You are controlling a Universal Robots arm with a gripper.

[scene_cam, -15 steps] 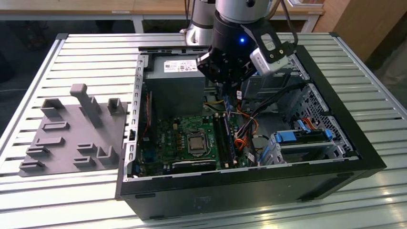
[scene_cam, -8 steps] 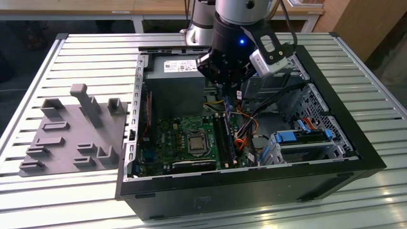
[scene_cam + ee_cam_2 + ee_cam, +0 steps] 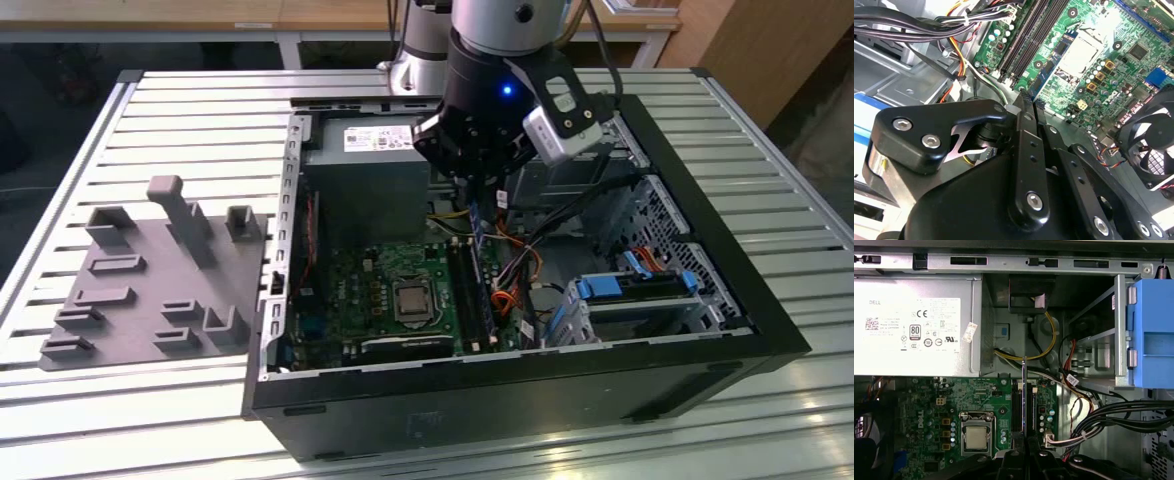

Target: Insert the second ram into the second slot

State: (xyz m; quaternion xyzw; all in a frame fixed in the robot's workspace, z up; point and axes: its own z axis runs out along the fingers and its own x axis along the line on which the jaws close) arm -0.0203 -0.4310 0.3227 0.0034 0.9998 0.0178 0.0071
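My gripper (image 3: 474, 185) reaches down into the open computer case (image 3: 747, 300) and is shut on the second ram (image 3: 478, 225), a thin blue-and-dark stick hanging below the fingers. In the first wrist view the ram (image 3: 1024, 390) shows edge-on as a narrow line rising from the gripper (image 3: 1024, 440), lined up over the long dark memory slots (image 3: 1016, 407) of the green motherboard. In the second wrist view the stick's blue edge (image 3: 1046, 77) juts out past the gripper (image 3: 1026, 102) toward the slots (image 3: 1026, 35). The slots (image 3: 467, 295) lie below the ram. I cannot tell whether it touches a slot.
A grey power supply (image 3: 374, 150) (image 3: 914, 325) sits at the case's far end. The CPU socket (image 3: 411, 298) (image 3: 975, 437) lies beside the slots, cable bundles (image 3: 521, 270) (image 3: 1104, 415) on the other side. Blue drive-bay clips (image 3: 641, 285) (image 3: 1154, 335), a fan (image 3: 1154, 145), and a grey fixture plate (image 3: 160, 280) outside.
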